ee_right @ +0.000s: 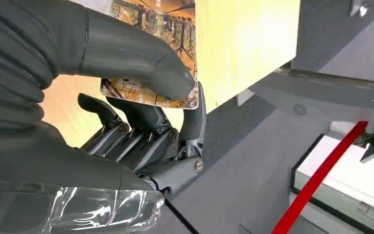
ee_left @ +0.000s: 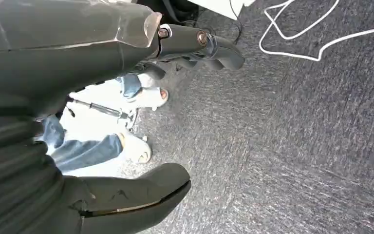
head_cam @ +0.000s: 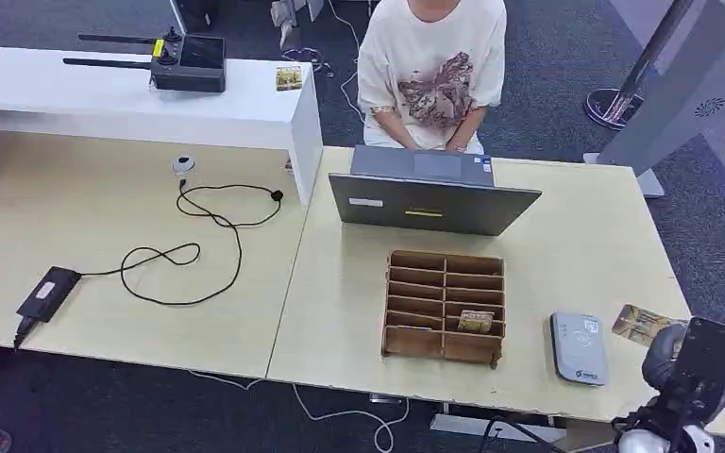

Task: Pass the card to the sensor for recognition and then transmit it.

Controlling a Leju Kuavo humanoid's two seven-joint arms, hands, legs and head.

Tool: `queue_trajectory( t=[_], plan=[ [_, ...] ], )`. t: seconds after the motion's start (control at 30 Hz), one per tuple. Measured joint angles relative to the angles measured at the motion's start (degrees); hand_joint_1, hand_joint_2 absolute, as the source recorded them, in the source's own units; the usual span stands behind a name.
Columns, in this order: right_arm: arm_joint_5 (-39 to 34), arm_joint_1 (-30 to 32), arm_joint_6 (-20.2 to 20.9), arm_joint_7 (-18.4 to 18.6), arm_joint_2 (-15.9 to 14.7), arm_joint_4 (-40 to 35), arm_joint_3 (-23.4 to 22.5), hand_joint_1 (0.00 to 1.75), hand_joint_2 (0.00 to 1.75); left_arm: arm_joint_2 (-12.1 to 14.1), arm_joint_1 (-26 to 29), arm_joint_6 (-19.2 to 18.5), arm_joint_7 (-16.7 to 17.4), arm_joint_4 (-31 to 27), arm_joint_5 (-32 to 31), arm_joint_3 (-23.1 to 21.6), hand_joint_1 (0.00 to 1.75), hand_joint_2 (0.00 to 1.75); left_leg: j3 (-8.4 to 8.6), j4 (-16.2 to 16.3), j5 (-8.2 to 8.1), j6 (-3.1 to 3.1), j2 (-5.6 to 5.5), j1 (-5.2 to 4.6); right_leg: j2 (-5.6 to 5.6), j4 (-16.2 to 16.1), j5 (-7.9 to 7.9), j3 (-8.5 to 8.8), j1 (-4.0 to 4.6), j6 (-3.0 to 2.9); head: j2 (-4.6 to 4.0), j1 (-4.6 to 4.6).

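We see a wooden rack point(head_cam: 445, 307) holding one card point(head_cam: 476, 321) in a compartment. Our right hand point(ee_right: 141, 122) pinches a picture card point(ee_right: 163, 48) just beside the sensor point(head_cam: 578, 347). Our left hand point(ee_left: 126, 117) hangs empty, fingers apart.

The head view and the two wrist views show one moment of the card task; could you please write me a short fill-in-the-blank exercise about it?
1. The card is pinched by the robot's ____ hand.
2. The grey sensor lies on the table between the card and the wooden ____.
3. The person sits behind an open ____.
4. The left hand hangs over the ____.

Missing words: right; organizer; laptop; floor
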Motion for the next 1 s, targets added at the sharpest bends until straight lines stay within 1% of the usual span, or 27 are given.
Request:
queue_trajectory(
  t=[0.17,0.37,0.73,0.9,1.0],
  plan=[
    [1.6,0.5,0.5,0.0,0.5,0.0,-0.9,1.75,1.75,0.0,0.0,-0.1,0.0,0.0,-0.2,0.0,0.0,1.75,0.0,0.0,0.0,0.0,0.0,0.0,0.0,0.0,0.0,0.0,0.0,0.0,0.0,0.0],
    [1.1,1.6,1.4,-0.1,0.7,0.5,-0.9,1.75,1.75,0.0,0.0,0.0,0.0,0.0,-0.4,0.0,0.0,1.75,-0.01,0.0,0.0,0.0,0.01,0.0,0.0,0.0,0.0,0.0,0.0,0.0,0.0,-0.02],
    [0.6,2.1,2.6,0.8,0.7,5.0,1.5,1.75,1.75,0.1,0.0,0.0,0.0,0.0,-0.5,0.0,0.0,1.75,0.0,0.0,0.0,0.0,0.02,0.0,0.0,0.0,0.0,0.0,0.0,0.0,0.02,-0.02],
    [-1.0,2.0,2.4,0.7,0.7,7.3,2.0,1.75,1.75,0.1,0.0,0.2,-0.1,0.0,-0.6,0.0,0.0,1.75,-0.01,0.0,0.0,0.0,0.02,0.0,0.0,0.0,0.0,0.0,0.0,0.0,0.0,0.0],
    [-2.0,1.8,1.0,0.5,0.5,9.3,2.0,1.75,1.75,0.1,0.0,0.2,-0.1,0.0,-0.7,0.0,0.0,1.75,-0.01,0.0,0.0,0.0,0.02,0.0,0.0,0.0,0.0,0.0,0.0,0.0,0.0,0.0]
  ],
)
